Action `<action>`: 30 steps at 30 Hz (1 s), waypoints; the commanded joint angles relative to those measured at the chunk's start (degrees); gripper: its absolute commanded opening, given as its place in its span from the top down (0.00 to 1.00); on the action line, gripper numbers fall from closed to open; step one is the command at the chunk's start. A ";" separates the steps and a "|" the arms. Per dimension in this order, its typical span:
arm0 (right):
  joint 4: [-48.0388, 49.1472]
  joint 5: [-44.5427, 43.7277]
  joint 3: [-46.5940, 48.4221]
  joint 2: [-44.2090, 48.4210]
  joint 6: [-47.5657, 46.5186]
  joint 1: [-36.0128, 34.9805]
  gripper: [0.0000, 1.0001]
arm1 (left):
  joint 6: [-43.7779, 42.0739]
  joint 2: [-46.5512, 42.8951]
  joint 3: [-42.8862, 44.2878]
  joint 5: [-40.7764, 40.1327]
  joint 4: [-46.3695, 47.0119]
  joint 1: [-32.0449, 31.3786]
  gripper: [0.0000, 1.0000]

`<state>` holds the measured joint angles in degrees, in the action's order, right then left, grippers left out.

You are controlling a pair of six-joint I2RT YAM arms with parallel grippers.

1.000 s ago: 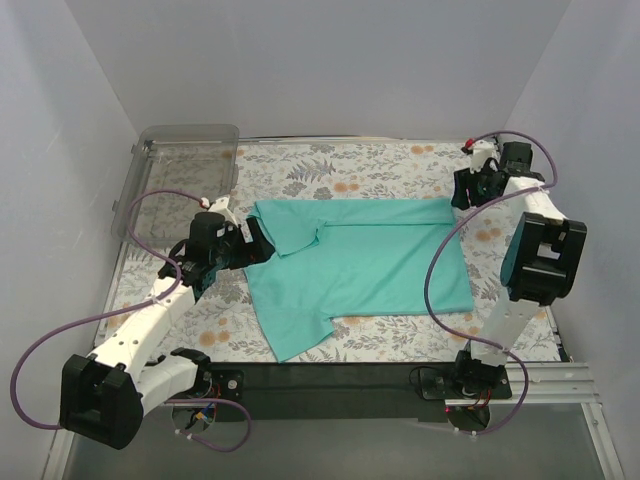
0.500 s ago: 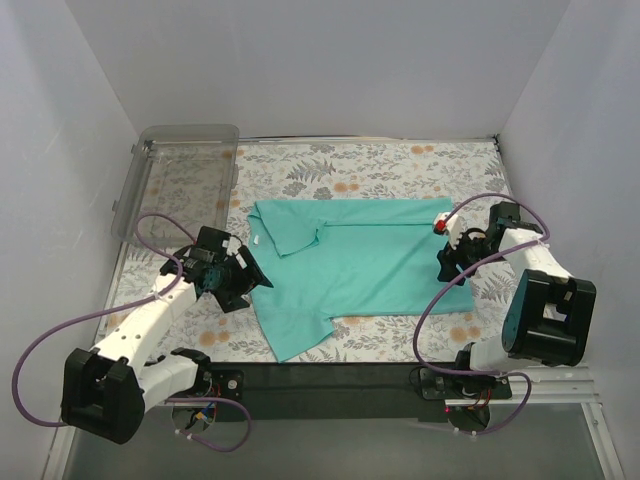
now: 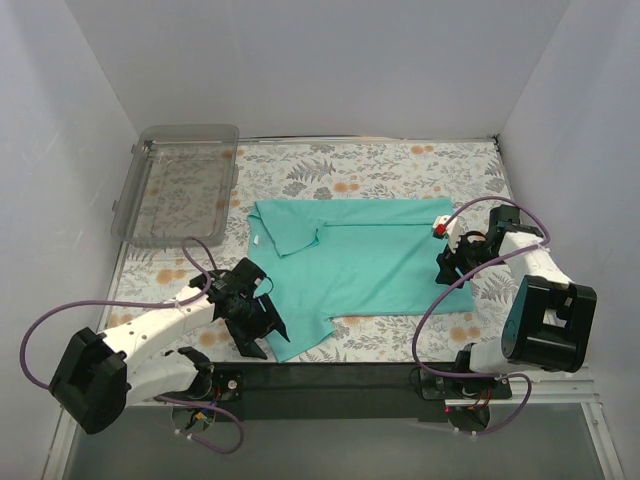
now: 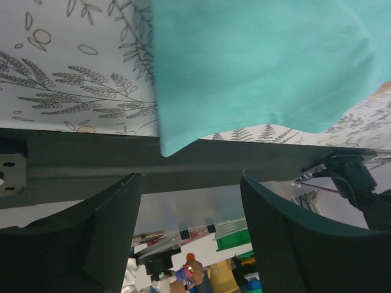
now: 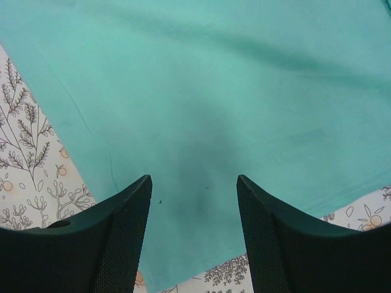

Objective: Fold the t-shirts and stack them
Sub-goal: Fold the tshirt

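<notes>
The teal t-shirt point(image 3: 365, 255) lies flat on the floral table, neck to the left, one sleeve folded over at the far left and the other sleeve pointing to the near edge. My left gripper point(image 3: 262, 328) is open and empty, low beside the near sleeve's tip; that sleeve corner point(image 4: 244, 73) shows in the left wrist view just past the fingers. My right gripper point(image 3: 447, 268) is open and empty over the shirt's right hem; the cloth point(image 5: 201, 91) fills the right wrist view, between and beyond the fingers.
A clear plastic tray point(image 3: 180, 180) stands at the back left. The black rail point(image 3: 330, 378) runs along the table's near edge, close to the left gripper. White walls close in the left, back and right sides.
My left gripper has swung from the shirt's left side down to the near sleeve tip. My right gripper came from the back right to the right hem and has settled there.
</notes>
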<state>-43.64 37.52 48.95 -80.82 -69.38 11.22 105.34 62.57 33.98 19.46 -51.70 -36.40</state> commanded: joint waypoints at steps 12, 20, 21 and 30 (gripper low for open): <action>-0.84 3.79 -0.17 -1.27 0.65 0.29 0.46 | 12.70 8.80 -2.87 -3.29 7.32 -8.95 0.60; -1.01 3.09 -0.35 -0.92 0.92 0.47 0.46 | 12.17 8.81 -3.48 -4.96 7.76 -9.04 0.92; -1.27 2.74 -0.35 -0.66 0.48 0.47 0.46 | 11.91 8.45 -3.39 -5.05 7.76 -8.95 0.92; -8.30 -12.18 1.41 0.92 -8.31 0.99 0.45 | 8.39 4.06 0.21 -6.81 4.59 -8.95 0.98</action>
<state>-47.94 32.64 48.97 -81.60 -74.17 11.51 113.71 68.84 32.10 14.15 -46.06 -45.15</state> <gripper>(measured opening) 0.548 0.041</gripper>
